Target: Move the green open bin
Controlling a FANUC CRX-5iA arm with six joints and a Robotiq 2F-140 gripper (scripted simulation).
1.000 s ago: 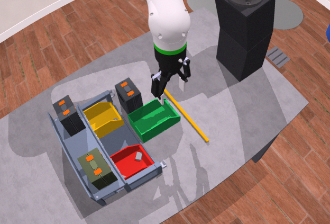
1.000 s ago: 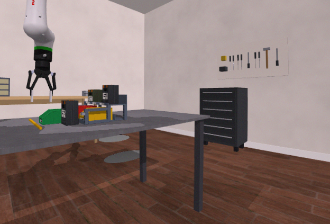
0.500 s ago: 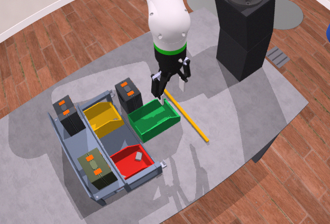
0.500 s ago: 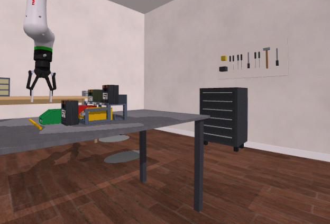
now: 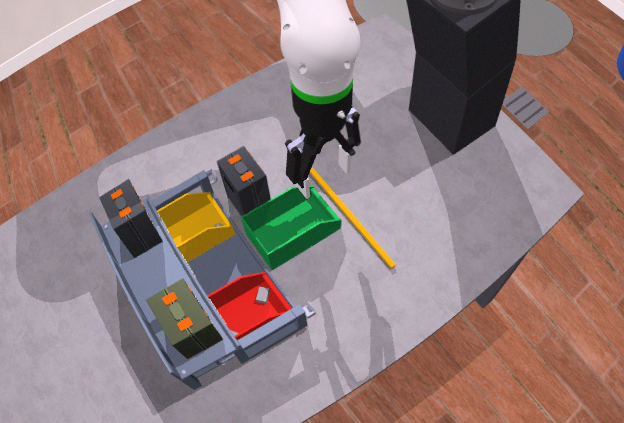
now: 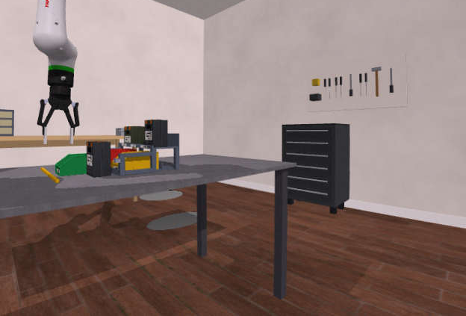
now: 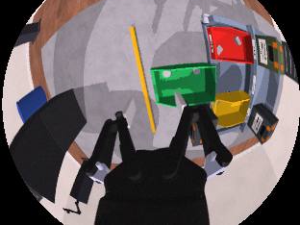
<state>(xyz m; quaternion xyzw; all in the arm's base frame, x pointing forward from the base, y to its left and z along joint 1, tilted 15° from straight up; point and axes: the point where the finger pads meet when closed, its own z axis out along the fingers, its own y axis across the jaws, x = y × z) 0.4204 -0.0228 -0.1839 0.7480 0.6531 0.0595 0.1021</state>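
The green open bin (image 5: 291, 227) (image 6: 72, 163) (image 7: 183, 84) stands upright on the grey table (image 5: 442, 214) (image 6: 175, 175), just outside the shelf rack (image 5: 270, 334) (image 6: 128, 167). Two small pale parts show inside it in the wrist view. My gripper (image 5: 325, 175) (image 6: 58, 140) (image 7: 154, 100) is open and empty. It hangs well above the bin's far end, with clear air between the fingertips and the rim. The yellow bin (image 5: 195, 225) (image 6: 137, 163) (image 7: 231, 105) and the red bin (image 5: 244, 308) (image 7: 228, 45) sit in the rack's lower level; the red one holds a grey block.
A black case (image 5: 242, 178) (image 6: 98, 158) stands on the table close beside the green bin. A long yellow bar (image 5: 354, 225) (image 6: 50, 174) (image 7: 143, 75) lies on the table beyond the bin. A dark case (image 5: 127, 217) and an olive case (image 5: 182, 318) sit on the rack's top. The robot's black pedestal (image 5: 460, 68) stands at the table's far side.
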